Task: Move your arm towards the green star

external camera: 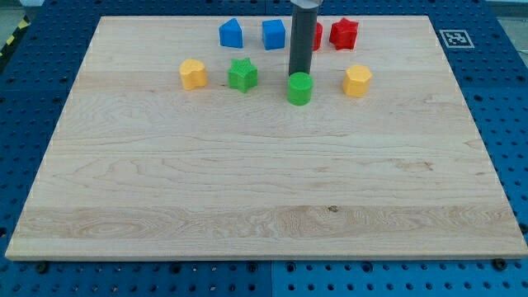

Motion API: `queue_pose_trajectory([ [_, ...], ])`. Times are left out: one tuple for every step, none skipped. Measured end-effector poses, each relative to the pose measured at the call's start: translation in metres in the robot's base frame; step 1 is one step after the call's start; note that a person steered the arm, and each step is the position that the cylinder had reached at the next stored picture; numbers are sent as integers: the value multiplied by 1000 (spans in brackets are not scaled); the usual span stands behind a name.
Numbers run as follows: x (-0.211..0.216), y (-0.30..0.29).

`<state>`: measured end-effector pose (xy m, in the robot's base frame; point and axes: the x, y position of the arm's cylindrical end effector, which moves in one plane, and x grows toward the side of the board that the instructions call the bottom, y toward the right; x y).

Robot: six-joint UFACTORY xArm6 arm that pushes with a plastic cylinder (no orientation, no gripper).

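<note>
We are seeing the green star (242, 75) sitting in the upper middle of the frame, on the wooden desk (247, 190), in the second row of blocks from the view's top. To its left, a little apart, a yellow block (193, 73) is lying; its exact shape is hard to make out. To the star's right, a green cylinder (299, 88) is standing, and my tip (299, 73) is resting just at that cylinder's top edge, touching or nearly touching it, we cannot tell which. So the tip is standing to the right of the green star, apart from it. Farther right another yellow block (357, 81) is sitting. Above the star, a blue block (232, 34) with a peaked top and a blue cube (274, 34) are lying side by side. A red block (317, 35) is showing partly behind the rod, and a red star (344, 33) is sitting just to its right. We have no jaws here, only the rod, holding nothing.
</note>
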<state>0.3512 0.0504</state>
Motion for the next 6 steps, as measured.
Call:
queue_pose_trajectory([
  [30,0],
  [52,-1],
  [22,-19],
  [-15,-32],
  [-31,-32],
  [-32,-34],
])
